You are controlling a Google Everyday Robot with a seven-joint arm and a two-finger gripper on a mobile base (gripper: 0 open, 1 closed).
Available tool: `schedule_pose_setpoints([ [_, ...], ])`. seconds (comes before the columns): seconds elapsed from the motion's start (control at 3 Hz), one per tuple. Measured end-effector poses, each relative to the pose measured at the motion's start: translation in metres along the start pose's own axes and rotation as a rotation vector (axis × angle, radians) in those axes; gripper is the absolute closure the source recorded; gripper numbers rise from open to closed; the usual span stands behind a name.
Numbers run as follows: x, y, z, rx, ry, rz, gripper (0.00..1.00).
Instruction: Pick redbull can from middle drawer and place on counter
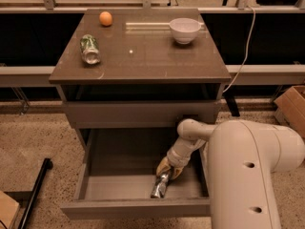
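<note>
The redbull can [159, 186] is slim and silvery and lies tilted on the bare grey floor of the open middle drawer [114, 187], right of centre near the drawer front. My gripper [167, 169] reaches down into the drawer and sits right at the can's upper end, touching or nearly touching it. The white arm [248, 171] comes in from the lower right and hides the drawer's right wall. The glossy brown counter [143, 56] tops the cabinet above.
On the counter lie a green can [90, 49] on its side at the left, an orange [106, 18] at the back left and a white bowl [185, 30] at the back right. A cardboard box [291, 109] stands on the speckled floor at the right, and a black pole [34, 194] leans at the left.
</note>
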State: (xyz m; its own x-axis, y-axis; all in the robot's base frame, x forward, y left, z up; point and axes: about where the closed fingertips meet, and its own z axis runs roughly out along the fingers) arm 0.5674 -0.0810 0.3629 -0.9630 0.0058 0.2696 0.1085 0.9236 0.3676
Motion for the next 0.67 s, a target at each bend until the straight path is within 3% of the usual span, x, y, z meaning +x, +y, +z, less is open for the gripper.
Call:
schedule_pose_setpoints([
  [0.33, 0.014, 0.005, -0.027, 0.008, -0.033, 0.008, 1.00],
  [0.67, 0.054, 0.007, -0.079, 0.035, -0.114, 0.047, 1.00],
])
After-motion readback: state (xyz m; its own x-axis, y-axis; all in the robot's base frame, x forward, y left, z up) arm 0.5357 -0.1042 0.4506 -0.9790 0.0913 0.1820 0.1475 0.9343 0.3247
